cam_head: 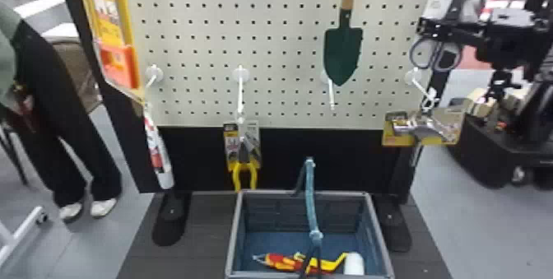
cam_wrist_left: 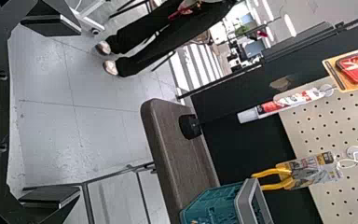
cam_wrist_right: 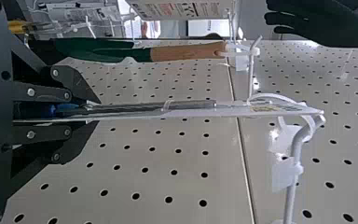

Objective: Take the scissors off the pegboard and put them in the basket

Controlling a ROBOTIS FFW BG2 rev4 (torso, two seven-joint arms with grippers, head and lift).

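The right gripper (cam_wrist_right: pixel 96 112) pinches the packaged scissors (cam_wrist_right: pixel 193 105) at the pegboard's (cam_head: pixel 279 52) right edge, where a sideways pull could catch their loop on the hook (cam_wrist_right: pixel 292 182) and drop them; the left gripper (cam_wrist_left: pixel 80 112), spread wide, is apart from the pegboard.

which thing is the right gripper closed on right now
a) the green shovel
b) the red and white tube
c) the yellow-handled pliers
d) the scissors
d, since the scissors on their card run edge-on between the right gripper's fingertips in the right wrist view.
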